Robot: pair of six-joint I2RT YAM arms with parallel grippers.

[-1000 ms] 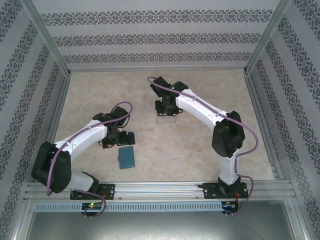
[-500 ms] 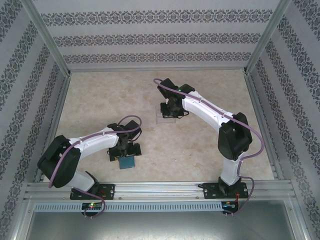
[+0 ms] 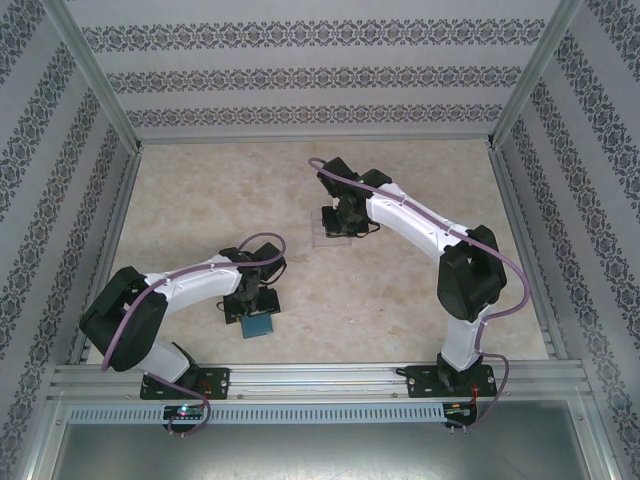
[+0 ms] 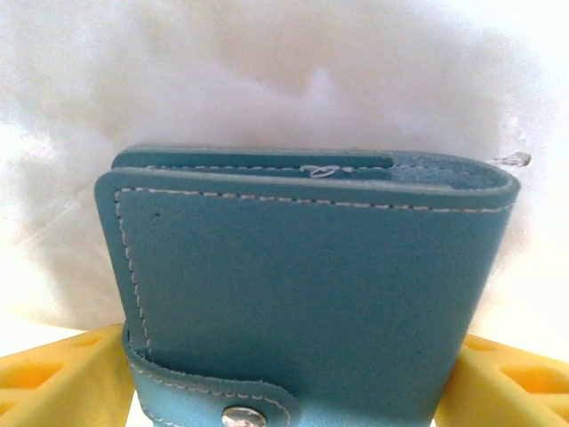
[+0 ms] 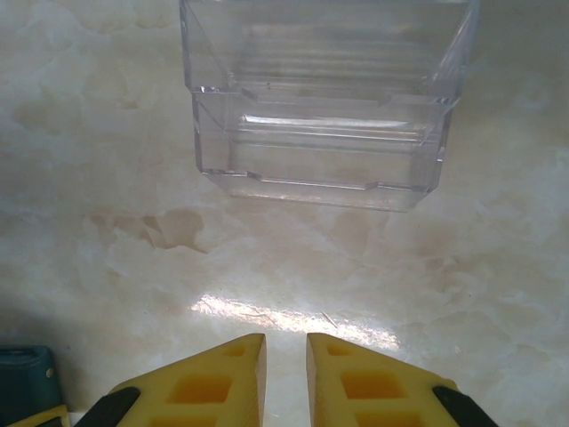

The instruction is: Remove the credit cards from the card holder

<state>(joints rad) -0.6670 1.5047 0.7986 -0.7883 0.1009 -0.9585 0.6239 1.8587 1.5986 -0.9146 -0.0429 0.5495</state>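
Observation:
The teal-blue card holder (image 3: 258,326) lies folded shut on the table near the front left. In the left wrist view the card holder (image 4: 302,285) fills the space between my yellow fingers (image 4: 76,378), its tab snapped closed with a metal stud (image 4: 242,416). My left gripper (image 3: 252,308) is down over it, and both fingers press its side edges. The credit cards are hidden inside. My right gripper (image 3: 341,222) hovers at the table's middle, its fingers (image 5: 227,382) nearly together with nothing between them.
A clear plastic box (image 5: 324,107) stands on the marble table just ahead of my right gripper (image 5: 284,342), and in the top view the box (image 3: 332,234) sits at mid-table. Patterned walls and metal rails (image 3: 320,375) enclose the workspace.
My left arm swung toward the front and came down over the card holder, and its jaws narrowed onto it. The right arm shifted slightly right and settled above the clear box.

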